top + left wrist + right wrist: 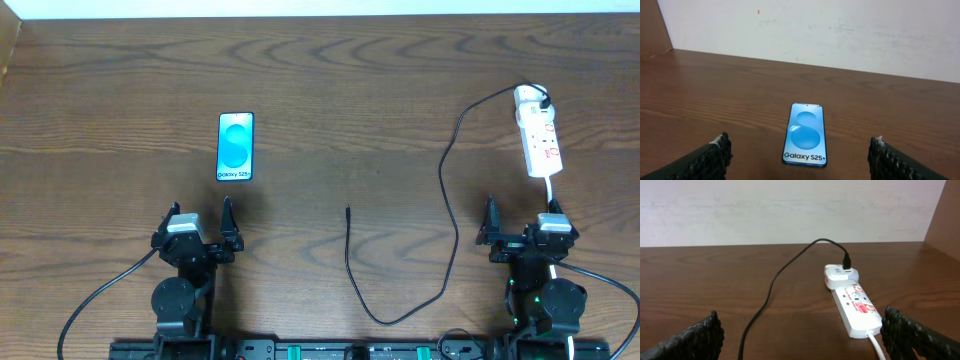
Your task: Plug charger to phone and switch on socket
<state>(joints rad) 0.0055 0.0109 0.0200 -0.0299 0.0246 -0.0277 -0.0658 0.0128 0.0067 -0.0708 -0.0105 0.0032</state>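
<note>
The phone (pixel 236 146) (pixel 805 135) lies flat on the table at the left, blue screen up, just ahead of my left gripper (pixel 199 222) (pixel 801 159), which is open and empty. The socket (pixel 538 132) (pixel 854 305), a white strip with red marks, lies at the far right ahead of my right gripper (pixel 522 222) (pixel 802 336), also open and empty. The charger's black cable (pixel 445 200) (pixel 771 287) runs from its plug in the socket's far end (pixel 541 103) (pixel 846 262), loops down the table, and ends with its connector tip (pixel 347 210) lying free mid-table.
The socket's white cord (pixel 876 345) trails back toward the right arm's base. A pale wall (pixel 790 210) bounds the table's far edge. A brown side panel (pixel 945 220) stands at the right, another (pixel 652 30) at the left.
</note>
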